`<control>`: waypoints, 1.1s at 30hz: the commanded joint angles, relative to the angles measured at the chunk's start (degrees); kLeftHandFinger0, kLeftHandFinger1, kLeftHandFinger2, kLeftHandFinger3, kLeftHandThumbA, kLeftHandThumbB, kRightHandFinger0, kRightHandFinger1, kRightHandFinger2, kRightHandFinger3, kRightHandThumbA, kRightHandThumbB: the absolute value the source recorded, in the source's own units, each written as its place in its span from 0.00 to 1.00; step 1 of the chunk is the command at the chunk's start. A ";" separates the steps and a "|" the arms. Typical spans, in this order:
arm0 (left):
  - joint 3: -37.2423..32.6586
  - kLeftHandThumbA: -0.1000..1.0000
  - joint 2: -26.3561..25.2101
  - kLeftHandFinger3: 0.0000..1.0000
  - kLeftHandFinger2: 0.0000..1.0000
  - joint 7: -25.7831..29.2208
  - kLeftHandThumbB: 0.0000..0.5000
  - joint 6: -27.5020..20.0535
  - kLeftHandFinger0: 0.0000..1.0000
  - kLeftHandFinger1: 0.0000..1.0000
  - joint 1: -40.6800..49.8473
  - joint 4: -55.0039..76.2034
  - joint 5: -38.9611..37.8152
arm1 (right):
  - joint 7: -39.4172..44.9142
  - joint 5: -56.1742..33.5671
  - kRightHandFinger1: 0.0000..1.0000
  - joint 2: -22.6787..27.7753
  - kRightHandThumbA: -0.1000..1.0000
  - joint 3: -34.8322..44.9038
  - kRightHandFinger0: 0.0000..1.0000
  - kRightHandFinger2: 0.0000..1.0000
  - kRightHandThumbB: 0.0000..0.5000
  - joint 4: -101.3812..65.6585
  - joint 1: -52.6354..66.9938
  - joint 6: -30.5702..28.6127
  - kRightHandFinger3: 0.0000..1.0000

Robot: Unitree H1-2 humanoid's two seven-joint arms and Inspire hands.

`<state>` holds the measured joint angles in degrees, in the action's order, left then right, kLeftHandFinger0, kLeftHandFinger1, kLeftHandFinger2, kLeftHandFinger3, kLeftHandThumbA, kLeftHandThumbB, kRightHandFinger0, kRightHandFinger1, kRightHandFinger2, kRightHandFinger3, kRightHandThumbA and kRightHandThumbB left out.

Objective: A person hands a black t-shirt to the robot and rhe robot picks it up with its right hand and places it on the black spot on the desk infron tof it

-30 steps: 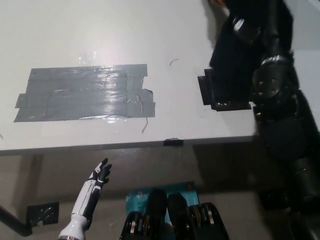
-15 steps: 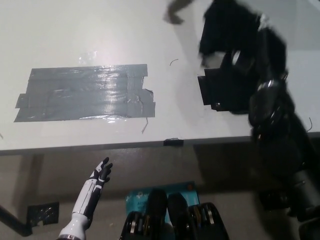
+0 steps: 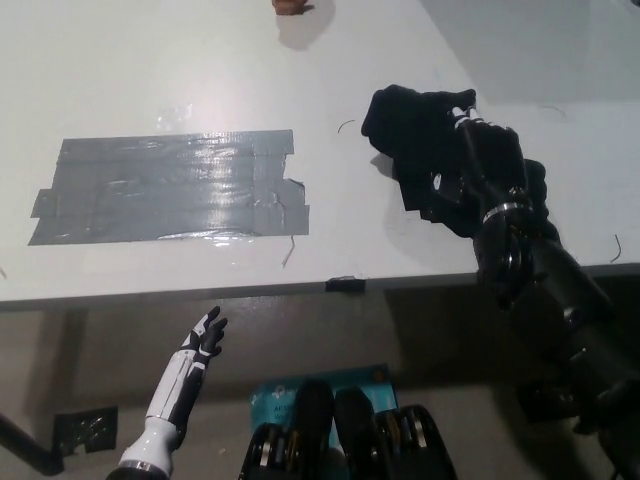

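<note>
We see the black right hand (image 3: pixel 478 160) over the right part of the white desk (image 3: pixel 200 60), its fingers closed in the bunched black t-shirt (image 3: pixel 410 140); where dark fingers end and dark cloth begins is hard to make out; the shirt bulges to the hand's left, low over the desk, and we cannot tell whether it touches; it covers most of the black spot (image 3: pixel 425 212), of which only a dark edge shows beneath; the white left hand (image 3: pixel 205 335) rests below the desk's front edge, fingers apart, holding nothing; a person's hand (image 3: pixel 292 6) is cut off at the top edge; a wide patch of grey tape (image 3: pixel 170 185) lies well to the left.
</note>
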<state>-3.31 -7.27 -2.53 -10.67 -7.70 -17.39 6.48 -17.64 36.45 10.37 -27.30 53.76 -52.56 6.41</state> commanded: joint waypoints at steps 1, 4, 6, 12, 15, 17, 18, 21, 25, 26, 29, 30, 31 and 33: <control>-0.32 1.00 -0.89 1.00 1.00 -1.31 0.97 -0.97 1.00 1.00 -1.29 1.17 -0.43 | 28.55 -0.13 1.00 2.09 0.51 -6.60 1.00 1.00 0.88 -3.56 -1.49 3.53 1.00; -0.21 1.00 -1.07 1.00 1.00 -1.27 0.99 -0.78 0.98 1.00 -1.56 1.37 -0.32 | 37.42 -3.33 1.00 5.98 0.64 -7.33 1.00 1.00 1.00 -13.08 -1.60 5.76 1.00; -0.21 1.00 -1.27 1.00 1.00 -1.09 0.97 -1.03 0.93 1.00 -1.85 1.39 0.03 | 42.70 -7.65 1.00 9.37 0.65 -6.30 1.00 1.00 1.00 -20.32 -2.08 6.93 1.00; -0.06 1.00 -1.54 1.00 1.00 -1.43 0.96 0.03 0.90 1.00 -2.50 1.64 -0.18 | 52.54 -29.36 1.00 19.97 0.79 3.20 1.00 1.00 1.00 -43.34 -3.76 11.31 1.00; -0.06 1.00 -1.59 1.00 1.00 -1.58 0.98 0.13 0.86 1.00 -2.53 1.53 -0.31 | 53.61 -43.12 1.00 22.45 0.84 11.46 1.00 1.00 1.00 -52.51 -4.41 15.22 1.00; -0.12 1.00 -1.62 1.00 1.00 -1.41 0.93 -0.53 0.86 1.00 -2.60 1.21 -0.06 | 52.96 -50.49 1.00 22.83 0.97 16.41 1.00 1.00 1.00 -55.74 -3.97 14.37 1.00; -0.05 1.00 -1.51 1.00 1.00 -1.29 0.90 -1.53 0.88 1.00 -2.64 0.74 -0.24 | 48.77 -55.01 1.00 21.26 1.00 21.73 1.00 1.00 1.00 -59.05 -3.12 16.26 1.00; 0.01 1.00 -1.27 1.00 1.00 -1.32 0.92 -0.99 0.90 1.00 -2.45 1.16 -0.49 | 43.40 -57.71 1.00 19.24 1.00 26.33 1.00 1.00 0.99 -61.25 -2.22 14.34 1.00; -0.10 1.00 -1.39 1.00 1.00 -1.13 0.97 -0.74 0.94 1.00 -2.47 1.30 0.05 | 38.77 -61.58 1.00 17.54 1.00 32.40 1.00 1.00 1.00 -64.98 -2.37 17.37 1.00; -0.09 1.00 -1.45 1.00 1.00 -0.97 0.97 -0.78 0.94 1.00 -2.60 1.21 0.27 | 37.89 -62.41 1.00 17.28 1.00 33.68 1.00 1.00 1.00 -65.66 -2.43 17.96 1.00; -0.04 1.00 -1.38 1.00 1.00 -0.69 0.98 -0.93 0.93 1.00 -3.06 0.89 0.44 | 36.42 -62.66 1.00 17.35 1.00 35.81 1.00 1.00 1.00 -66.70 -2.42 18.23 1.00; -0.04 1.00 -1.35 1.00 1.00 -0.64 0.99 -1.05 0.92 1.00 -3.17 0.75 0.47 | 36.09 -62.34 1.00 17.48 1.00 36.20 1.00 1.00 1.00 -67.04 -2.45 18.11 1.00; -0.08 1.00 -1.32 1.00 1.00 -0.55 1.00 -1.17 0.92 1.00 -3.24 0.64 0.61 | 35.73 -62.13 1.00 17.56 1.00 36.62 1.00 1.00 1.00 -67.45 -2.35 17.67 1.00; -0.26 1.00 -1.17 1.00 1.00 -0.64 0.99 -0.74 0.93 1.00 -3.27 0.91 0.72 | 34.06 -61.55 1.00 17.18 1.00 37.91 1.00 1.00 1.00 -69.47 -1.45 16.72 1.00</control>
<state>-3.24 -7.24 -2.60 -10.17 -7.71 -17.73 6.48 8.12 10.88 21.54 -10.65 13.95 -46.23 14.08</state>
